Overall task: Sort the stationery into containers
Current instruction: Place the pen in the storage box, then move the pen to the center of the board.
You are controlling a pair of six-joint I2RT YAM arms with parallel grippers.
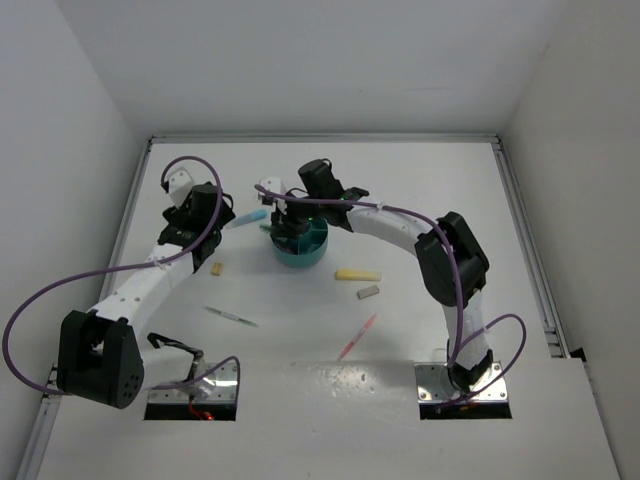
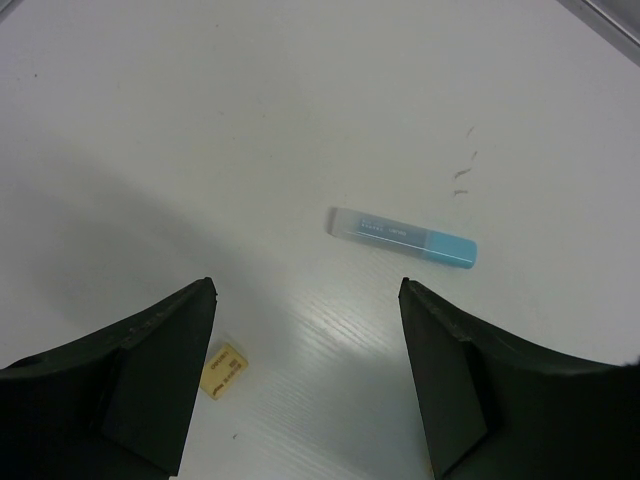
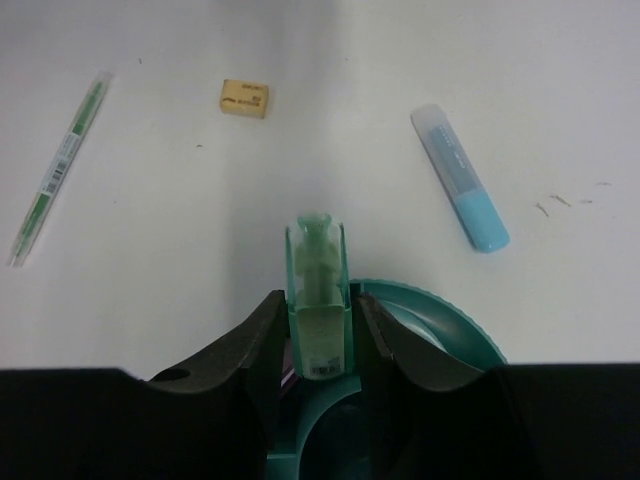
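A white worktop [image 1: 420,200] is filling the middle of the top view, and plain white walls [image 1: 300,60] are standing all round it.

The left arm [image 1: 140,285] is coming up from the lower left and leaning toward the upper middle. The left hand [image 2: 308,290] is hanging over the bare worktop with its two fingers wide apart and nothing between them. In the left wrist view the blue stick [image 2: 402,236] is lying flat just above and to the right of the gap. The tan block [image 2: 224,369] is lying low down, right beside the finger on the left.

The right arm [image 1: 400,230] is rising from the lower right, bending, and reaching left to the middle of the top view. The right hand [image 3: 318,305] is pointing down over the teal tub [image 3: 450,315]. Its fingers are pressing on both sides of the mint stick [image 3: 318,265], which is slanting out to the left from between them. The stick's outer end is sticking out past the tub's left rim.

In the top view the tub is sitting in the middle of the worktop. To its lower right the yellow stick [image 1: 357,274] is lying near the grey block [image 1: 368,293]. The red pen [image 1: 357,336] is lying lower down. The green pen [image 1: 231,316] is lying to the tub's lower left.
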